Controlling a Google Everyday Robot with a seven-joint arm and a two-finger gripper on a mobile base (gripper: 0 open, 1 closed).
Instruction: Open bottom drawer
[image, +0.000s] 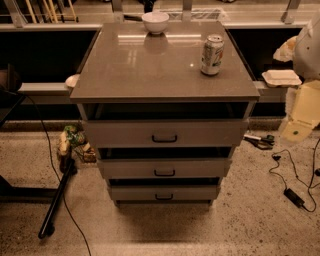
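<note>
The bottom drawer (150, 192) is the lowest and narrowest of three grey-beige fronts on a cabinet in the middle of the view. Its small dark bar handle (164, 197) sits at its centre. Above it are the middle drawer (130, 168) and the top drawer (125, 133), each with a larger handle and a dark gap above it. Part of my arm, a white and pale yellow body (305, 107), shows at the right edge, well right of the drawers and above the floor. The gripper itself is partly in view.
On the cabinet top (140, 70) stand a white bowl (155, 22) at the back and a drink can (212, 55) at the right. A black pole (57, 200) and a cable lie on the floor at left. A power adapter (295, 197) with cables lies at right.
</note>
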